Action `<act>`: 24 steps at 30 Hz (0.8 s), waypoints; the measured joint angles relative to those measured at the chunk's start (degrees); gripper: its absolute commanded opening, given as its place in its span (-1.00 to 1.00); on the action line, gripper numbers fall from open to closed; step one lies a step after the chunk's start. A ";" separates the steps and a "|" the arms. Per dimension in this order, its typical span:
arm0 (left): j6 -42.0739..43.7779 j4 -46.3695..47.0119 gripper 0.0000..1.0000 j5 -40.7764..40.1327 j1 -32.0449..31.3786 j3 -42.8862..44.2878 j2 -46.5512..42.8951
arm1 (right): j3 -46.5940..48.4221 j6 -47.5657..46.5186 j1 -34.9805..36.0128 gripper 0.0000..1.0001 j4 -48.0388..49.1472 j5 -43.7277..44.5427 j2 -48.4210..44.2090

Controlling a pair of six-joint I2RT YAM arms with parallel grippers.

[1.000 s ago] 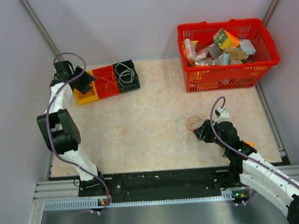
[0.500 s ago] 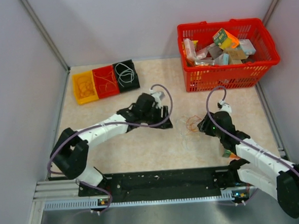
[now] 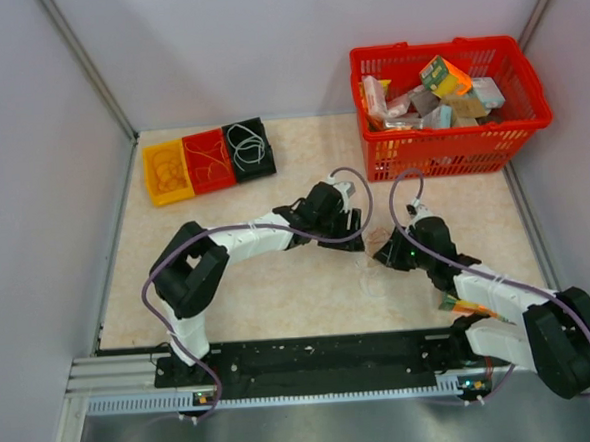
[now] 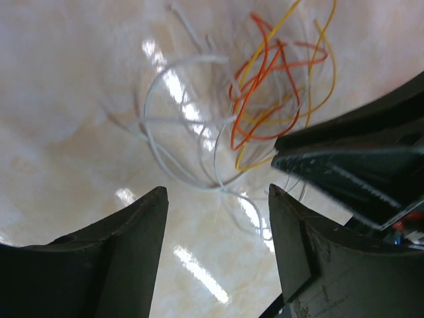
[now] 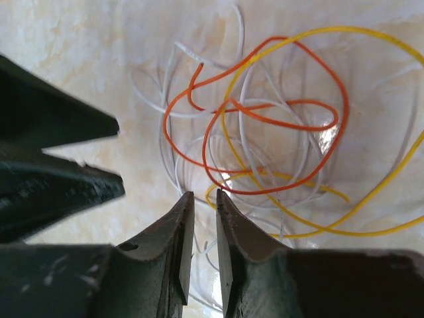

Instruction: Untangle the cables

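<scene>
The cables (image 3: 374, 240) lie snarled on the table's middle: white (image 4: 173, 126), orange-red (image 4: 264, 86) and yellow (image 5: 371, 199) loops crossing each other. My left gripper (image 3: 350, 236) hovers just left of the tangle. In the left wrist view it (image 4: 217, 192) is wide open with white strands between its fingers. My right gripper (image 3: 385, 254) sits at the tangle's near-right edge. In the right wrist view its (image 5: 203, 193) jaws stand a narrow gap apart at the edge of the white loops (image 5: 199, 152), and thin white strands run under the gap.
A red basket (image 3: 441, 154) full of packets stands at the back right. Yellow (image 3: 152, 180), red (image 3: 211, 185) and black (image 3: 268, 160) bins holding coiled cords sit at the back left. The two grippers are very close together.
My left arm swung from the back-left bins to the tangle at the centre. My right gripper stayed at the tangle, and its jaws narrowed.
</scene>
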 measured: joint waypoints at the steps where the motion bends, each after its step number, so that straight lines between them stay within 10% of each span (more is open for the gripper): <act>1: 0.50 -0.39 0.32 -0.98 0.00 1.73 0.44 | -0.31 0.00 -0.02 -0.63 0.26 -0.48 -0.04; 13: 5.49 -3.89 0.40 -1.46 1.29 12.15 7.63 | -1.51 0.22 -0.15 -0.57 -1.51 2.43 -6.84; 24: -11.04 0.72 0.05 2.45 3.41 11.06 10.62 | -2.67 0.85 -0.22 -0.56 -2.51 4.00 -8.50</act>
